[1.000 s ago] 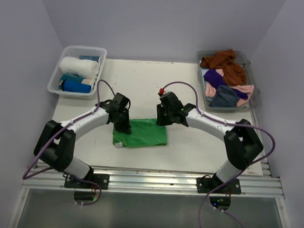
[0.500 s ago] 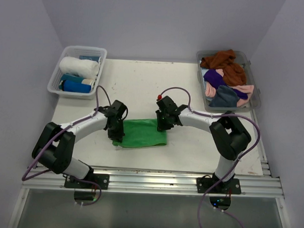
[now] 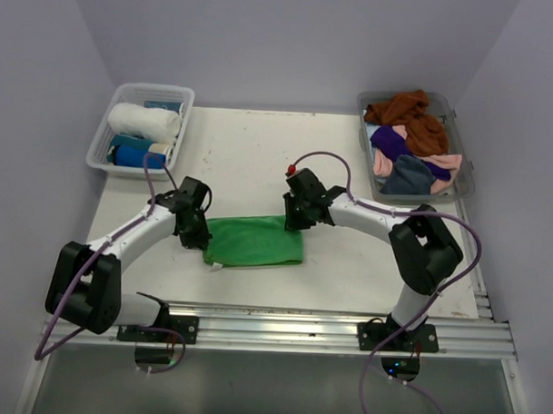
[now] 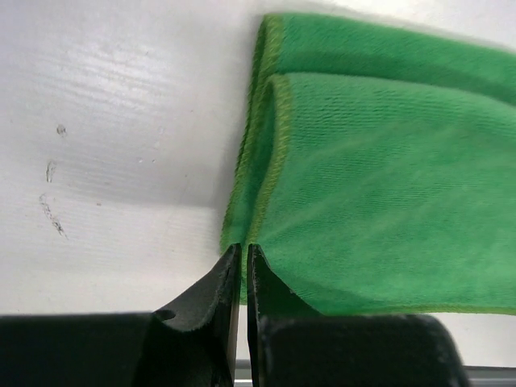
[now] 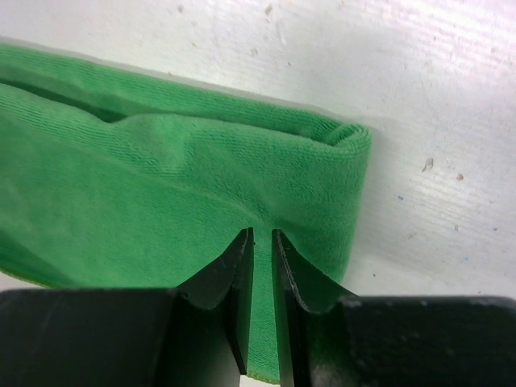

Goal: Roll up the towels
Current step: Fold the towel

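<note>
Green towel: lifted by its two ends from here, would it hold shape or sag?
The green towel would likely sag in the middle: it looks like soft terry, folded in loose layers. Probably light, and unlikely to slip, given the nubby weave.

no legible text, brand or number anywhere, small white tag [image 3: 216,267] at the green towel [image 3: 257,243] corner near the left claw [image 3: 202,244], too small to read

The towel [image 4: 379,201] is cut off by the left wrist view's right edge; overhead, its ends are partly hidden under the left hand [image 3: 199,240] and right hand [image 3: 293,223].
</note>
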Robot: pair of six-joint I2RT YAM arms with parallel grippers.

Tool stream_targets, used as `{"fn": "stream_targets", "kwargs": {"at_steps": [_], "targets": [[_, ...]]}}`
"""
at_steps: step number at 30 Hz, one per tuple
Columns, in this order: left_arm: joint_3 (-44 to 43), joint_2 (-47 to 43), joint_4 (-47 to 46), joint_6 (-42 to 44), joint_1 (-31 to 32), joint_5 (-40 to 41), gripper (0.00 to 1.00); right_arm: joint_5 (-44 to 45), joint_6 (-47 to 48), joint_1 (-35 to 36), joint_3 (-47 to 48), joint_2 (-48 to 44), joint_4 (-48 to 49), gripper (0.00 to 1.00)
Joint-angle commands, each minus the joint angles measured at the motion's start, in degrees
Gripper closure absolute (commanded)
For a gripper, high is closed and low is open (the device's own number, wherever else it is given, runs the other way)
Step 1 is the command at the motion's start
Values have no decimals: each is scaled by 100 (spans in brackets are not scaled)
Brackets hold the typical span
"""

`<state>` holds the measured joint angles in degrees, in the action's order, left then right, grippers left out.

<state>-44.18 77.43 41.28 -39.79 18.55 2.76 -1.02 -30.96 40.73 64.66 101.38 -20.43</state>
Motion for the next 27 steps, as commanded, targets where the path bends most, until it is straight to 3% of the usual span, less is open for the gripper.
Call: {"fn": "stream_targets", "kwargs": {"at_steps": [1,10,14,22,27], "targets": [[-380,-175,-172,-81,96,-48,89,84,151,-39,450,-40,-40,81],[-688,377,-787,-152,105,92,89,409,310,-126,978,680,-40,81],[-1091,1341,-1200,-20,62,-13,89,488,406,-346,1005,936,-128,82],[-2778,3110,-1183,498,105,-417,90,629,118,-399,144,436,-137,85],[-4023,4103,-1026,744,158,-523,90,411,-331,-373,-899,-388,-85,86]]}}
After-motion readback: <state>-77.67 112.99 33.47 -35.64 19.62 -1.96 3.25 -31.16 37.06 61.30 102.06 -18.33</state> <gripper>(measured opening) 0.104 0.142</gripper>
